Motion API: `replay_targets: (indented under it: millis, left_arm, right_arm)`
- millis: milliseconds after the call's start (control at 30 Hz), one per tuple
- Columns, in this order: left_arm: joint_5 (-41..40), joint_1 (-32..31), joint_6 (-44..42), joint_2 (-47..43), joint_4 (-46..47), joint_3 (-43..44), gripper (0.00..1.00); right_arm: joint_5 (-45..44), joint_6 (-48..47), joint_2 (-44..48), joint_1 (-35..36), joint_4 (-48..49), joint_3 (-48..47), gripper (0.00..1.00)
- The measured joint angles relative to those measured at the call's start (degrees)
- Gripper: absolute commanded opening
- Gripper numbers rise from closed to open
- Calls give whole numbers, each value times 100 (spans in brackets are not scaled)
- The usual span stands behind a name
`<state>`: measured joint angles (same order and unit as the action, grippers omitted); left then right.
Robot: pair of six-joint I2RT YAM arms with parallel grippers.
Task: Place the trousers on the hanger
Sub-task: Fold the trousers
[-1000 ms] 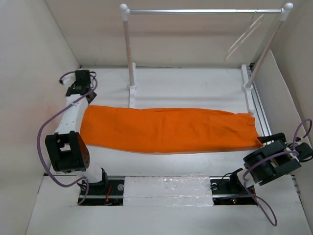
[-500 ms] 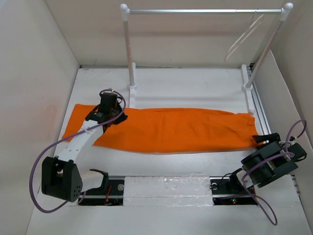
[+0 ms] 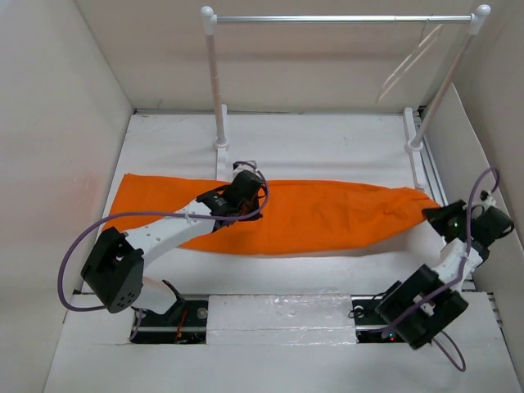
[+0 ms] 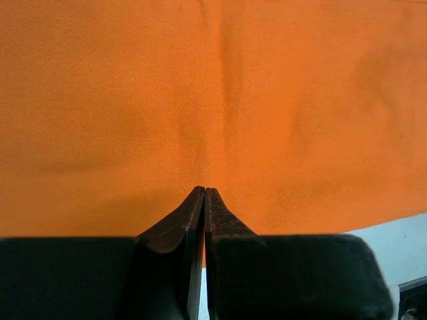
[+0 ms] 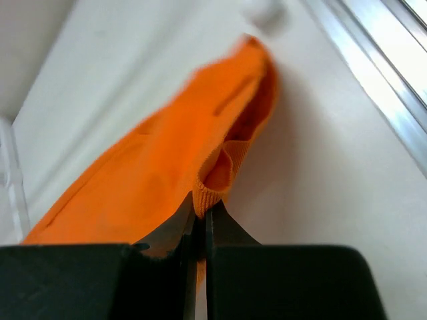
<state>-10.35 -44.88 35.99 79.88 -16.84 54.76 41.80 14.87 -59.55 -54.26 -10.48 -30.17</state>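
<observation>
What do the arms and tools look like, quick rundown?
Both arms match: left arm and right arm have white links with chunky black joint housings. A purple cable loops loosely along each. Left tool and right tool are black blocks ending in two dark, tapered fingers. No markings visible.

Part of the trousers (image 3: 327, 217) at centre left is hidden beneath the left arm (image 3: 164, 233). The hanger (image 3: 403, 69) at upper right is rendered faint and blurred.
</observation>
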Motion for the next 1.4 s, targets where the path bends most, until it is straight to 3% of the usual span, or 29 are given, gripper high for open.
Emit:
replay_targets:
  millis: [200, 433, 633, 900, 967, 1067, 1167, 1267, 1400]
  left_arm:
    - [-22, -463, 70, 20, 98, -157, 0]
    - [181, -833, 247, 640, 509, -168, 0]
    - [234, -1484, 293, 1958, 623, 671, 0]
    - [682, -2181, 330, 2879, 994, 1414, 0]
    - [750, -2253, 348, 3119, 1060, 1593, 0]
    - [804, -2256, 356, 3182, 1071, 1700, 0]
    - [636, -2149, 363, 2896, 997, 1436, 0]
    - [415, -1661, 345, 1814, 686, 658, 0]
    - [188, 297, 219, -452, 223, 310, 0]
  right_arm:
    - [4, -162, 756, 1401, -636, -1392, 0]
    - [-400, -837, 273, 1606, -1945, -3421, 0]
    - [-501, -1110, -223, 1628, -2601, -4511, 0]
    - [-769, -1139, 15, 2686, -2647, -4721, 0]
    - [-922, -1069, 184, 3126, -2643, -4636, 0]
    - [-1471, -837, 306, 4371, -2581, -4575, 0]
    - [-2083, -503, 234, 5766, -2345, -4577, 0]
    - [-2780, -170, -140, 7062, -2039, -4682, 0]
    - [-3536, 170, -1152, 8356, -1617, -5191, 0]
